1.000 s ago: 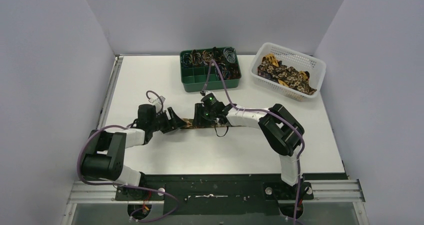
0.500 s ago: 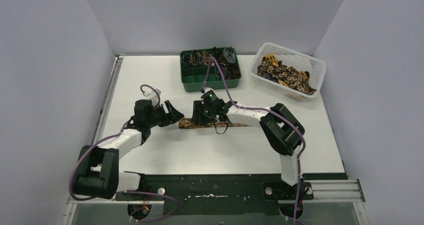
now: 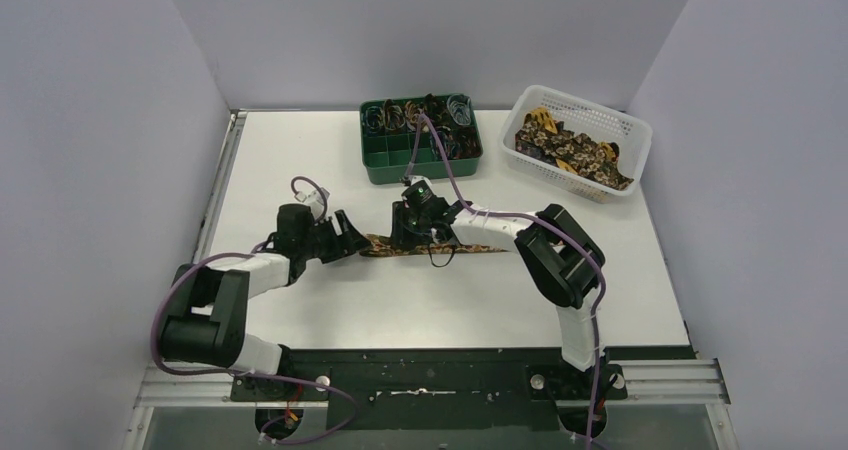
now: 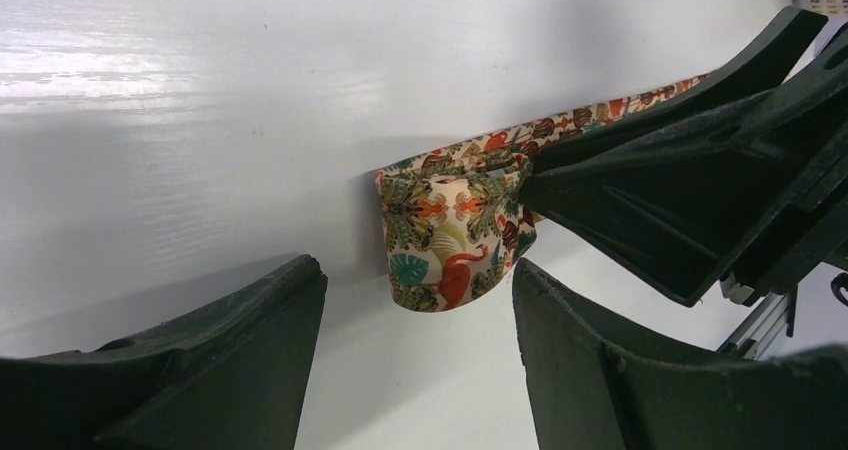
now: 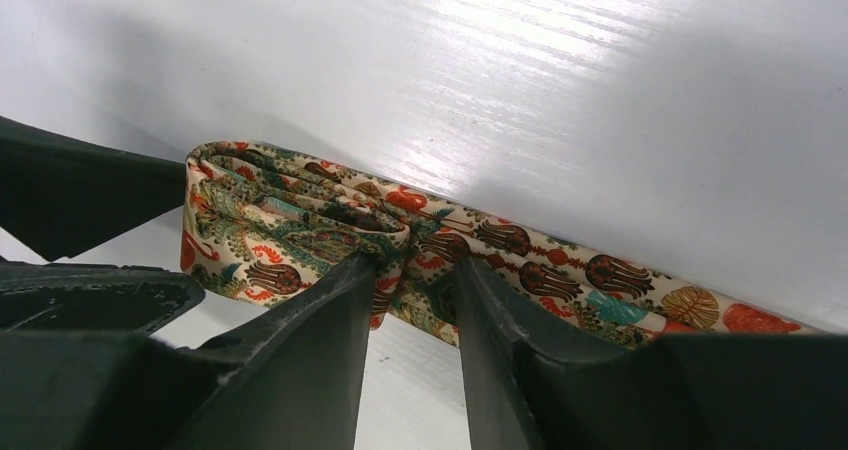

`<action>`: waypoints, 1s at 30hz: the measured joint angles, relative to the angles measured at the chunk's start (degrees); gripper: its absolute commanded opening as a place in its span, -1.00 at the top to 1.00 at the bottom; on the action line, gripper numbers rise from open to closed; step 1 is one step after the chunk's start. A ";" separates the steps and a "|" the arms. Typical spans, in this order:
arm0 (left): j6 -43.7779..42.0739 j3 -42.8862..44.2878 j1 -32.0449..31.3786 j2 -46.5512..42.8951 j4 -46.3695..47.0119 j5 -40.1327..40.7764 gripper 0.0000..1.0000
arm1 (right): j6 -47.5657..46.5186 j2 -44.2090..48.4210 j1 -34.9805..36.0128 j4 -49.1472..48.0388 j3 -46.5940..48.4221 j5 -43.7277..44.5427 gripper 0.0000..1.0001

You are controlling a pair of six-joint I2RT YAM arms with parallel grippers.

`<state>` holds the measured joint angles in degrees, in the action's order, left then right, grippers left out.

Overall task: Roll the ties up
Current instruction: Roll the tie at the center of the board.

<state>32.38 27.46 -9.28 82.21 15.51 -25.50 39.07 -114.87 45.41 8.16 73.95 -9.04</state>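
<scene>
My right gripper (image 5: pixel 413 266) has its two black fingers (image 5: pixel 300 340) pressed in on a long, narrow fabric necktie (image 5: pixel 560 275) in a busy floral print. They pinch it just behind a small doubled-over fold at its end. The fold sticks out ahead of those fingertips. The rest of the strip runs off flat past one finger, toward my right arm's side, on the white tabletop (image 4: pixel 200 120).

My left gripper (image 4: pixel 415 270) faces the fold with its fingers (image 4: pixel 230 370) spread wide, holding nothing. The fold stands straight ahead of that gap, near the tips but apart from both. The necktie's long axis runs directly away from my left fingers, roughly in line with them.

By my judgement, the right arm anchors the strip and the left is the one placed to take the fold for the first turn.
</scene>
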 measured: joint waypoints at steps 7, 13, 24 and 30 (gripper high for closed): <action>0.22 0.00 0.00 2.40 2.73 -2.12 -0.31 | -0.33 -0.07 0.00 0.15 0.11 0.37 0.27; 1.64 0.02 0.00 4.39 5.53 -2.36 -0.25 | -0.55 -0.07 0.00 0.17 0.11 0.74 0.28; 2.99 0.83 -0.68 7.21 8.66 -2.16 -0.13 | -0.72 -0.11 -0.02 0.17 0.11 0.70 0.28; 3.52 0.42 -1.22 8.26 11.37 -2.29 -0.09 | -0.72 -0.11 -0.13 0.15 0.11 0.68 0.26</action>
<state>35.90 27.88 -10.50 90.48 26.87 -27.79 38.35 -114.98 45.28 8.32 74.06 -8.36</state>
